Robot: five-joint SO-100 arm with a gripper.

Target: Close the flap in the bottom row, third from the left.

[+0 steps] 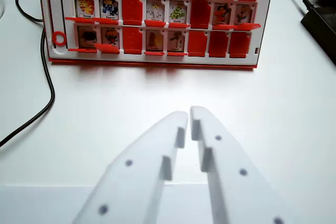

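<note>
Three flaps in from the wrist view's left, bottom row of the red game board [152, 62], your target flap [132, 41] shows plain red, no picture. Whether that counts as closed, I can't tell. Tool [189, 115] hovers over the white tabletop [105, 108], empty, jaws nearly together. Target lies ahead and left of it, well apart.

The red plastic flap board [155, 19] lies at the far side of the white table [105, 108]. The white two-fingered gripper [189, 116] sits nearer, well apart from it. A black cable [48, 82] runs along the board's left.
</note>
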